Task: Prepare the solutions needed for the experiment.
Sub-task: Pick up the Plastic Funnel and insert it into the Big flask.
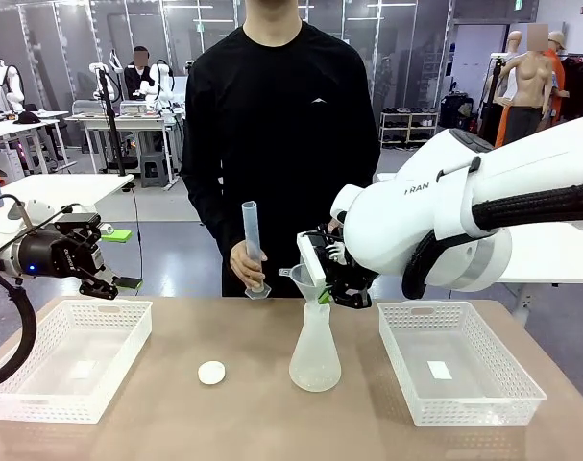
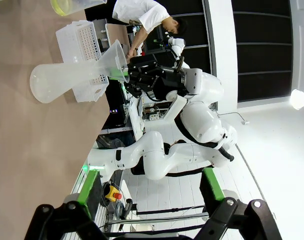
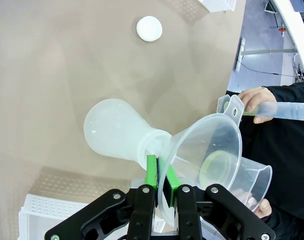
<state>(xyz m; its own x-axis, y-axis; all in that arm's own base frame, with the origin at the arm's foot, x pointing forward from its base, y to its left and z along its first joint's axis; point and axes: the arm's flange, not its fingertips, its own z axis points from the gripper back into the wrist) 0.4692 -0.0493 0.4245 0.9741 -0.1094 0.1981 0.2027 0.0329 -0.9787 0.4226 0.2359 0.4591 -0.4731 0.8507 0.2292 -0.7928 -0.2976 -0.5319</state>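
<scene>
On the tan desk (image 1: 224, 423) a translucent flask (image 1: 315, 351) is stood, with a funnel (image 1: 305, 279) at its mouth. The funnel's rim is gripped by the closed jaws of the right gripper (image 3: 162, 175). Beyond the flask, pale yellow-green solution (image 3: 216, 164) is seen in a clear beaker (image 3: 254, 182) held by a person's hand (image 3: 259, 207). Left of the flask, the left gripper (image 1: 113, 285) is held over a white basket (image 1: 41, 408), jaws open.

The table (image 1: 176, 413) is plain tan. The basket at lower left (image 1: 137, 331) and the basket at lower right (image 1: 522, 384) are white (lattice-walled). The flask (image 1: 315, 357) is frosted white, the funnel (image 3: 192, 145) clear, the cap (image 1: 211, 373) white, the solutions (image 2: 62, 6) pale yellow-green. The right gripper (image 3: 162, 176) is black with green pads (image 3: 151, 170).
</scene>
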